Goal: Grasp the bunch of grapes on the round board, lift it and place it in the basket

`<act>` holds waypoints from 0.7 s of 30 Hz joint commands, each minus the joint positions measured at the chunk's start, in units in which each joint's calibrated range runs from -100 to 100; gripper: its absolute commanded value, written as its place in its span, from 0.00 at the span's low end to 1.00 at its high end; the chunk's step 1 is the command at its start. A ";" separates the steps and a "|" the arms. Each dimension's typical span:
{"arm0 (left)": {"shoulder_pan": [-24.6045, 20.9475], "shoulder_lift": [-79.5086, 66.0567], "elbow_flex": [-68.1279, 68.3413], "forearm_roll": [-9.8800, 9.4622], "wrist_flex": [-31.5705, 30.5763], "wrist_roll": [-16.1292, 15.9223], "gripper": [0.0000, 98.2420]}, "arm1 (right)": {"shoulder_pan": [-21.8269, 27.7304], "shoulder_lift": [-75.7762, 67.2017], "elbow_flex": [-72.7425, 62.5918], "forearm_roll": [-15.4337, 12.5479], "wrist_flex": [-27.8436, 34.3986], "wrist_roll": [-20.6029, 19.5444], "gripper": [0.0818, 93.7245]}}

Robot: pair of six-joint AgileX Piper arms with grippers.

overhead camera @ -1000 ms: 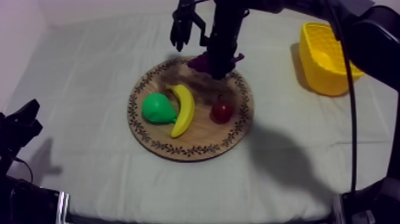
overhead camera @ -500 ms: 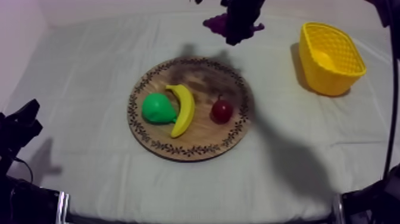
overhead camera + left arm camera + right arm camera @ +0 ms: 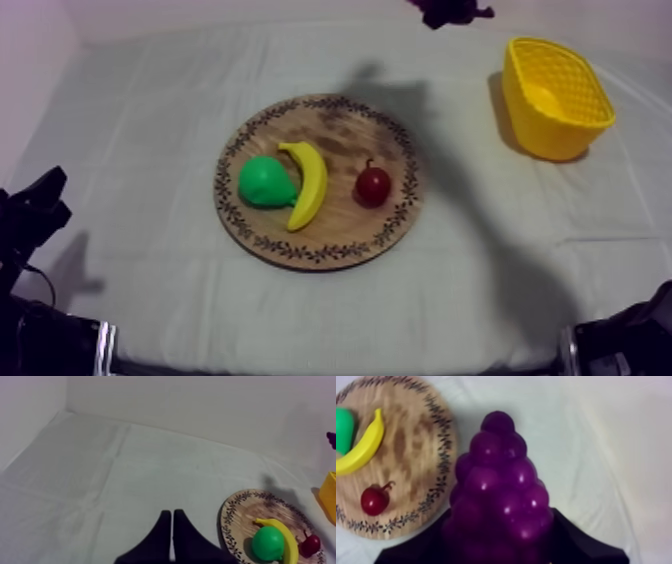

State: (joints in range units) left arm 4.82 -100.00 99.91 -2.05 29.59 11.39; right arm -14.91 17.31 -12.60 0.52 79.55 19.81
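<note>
Raised higher, bunch of grapes (image 3: 498, 491) points lengthwise beyond right gripper (image 3: 501, 547).

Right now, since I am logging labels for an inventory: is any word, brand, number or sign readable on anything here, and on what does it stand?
None: no text can be read on anything here.
The wooden board bears only a leaf-like pattern round its rim, no letters.
The yellow basket, banana, pear, small red fruit and bunch of grapes carry no markings.
</note>
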 commanded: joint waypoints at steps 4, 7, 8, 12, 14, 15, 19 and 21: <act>0.00 0.00 -0.02 -0.02 -0.01 0.01 0.00 | 3.63 -2.00 0.27 1.17 -2.65 -2.31 0.28; 0.00 0.00 -0.02 -0.02 -0.01 0.01 0.00 | 5.78 -2.75 0.30 1.68 -3.75 -3.23 0.28; 0.00 0.00 -0.02 -0.02 -0.01 0.01 0.00 | 6.45 -2.91 0.34 1.82 -4.06 -3.48 0.28; 0.00 0.00 -0.02 -0.02 -0.01 0.01 0.00 | 9.05 -3.40 0.53 2.20 -5.01 -4.44 0.28; 0.00 0.00 -0.02 -0.02 -0.01 0.01 0.00 | 10.21 -3.57 0.74 2.34 -5.44 -4.99 0.28; 0.00 0.00 -0.02 -0.02 -0.01 0.01 0.00 | 10.79 -3.64 0.88 2.42 -5.66 -5.34 0.28; 0.00 0.00 -0.02 -0.02 -0.01 0.01 0.00 | 12.90 -4.02 1.61 2.47 -6.23 -6.58 0.29; 0.00 0.00 -0.02 -0.02 -0.01 0.01 0.00 | 13.87 -4.20 2.13 2.45 -6.47 -7.15 0.28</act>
State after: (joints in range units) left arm 4.82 -100.00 99.91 -2.05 29.59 11.39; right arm -1.69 13.12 -10.63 3.05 73.19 12.92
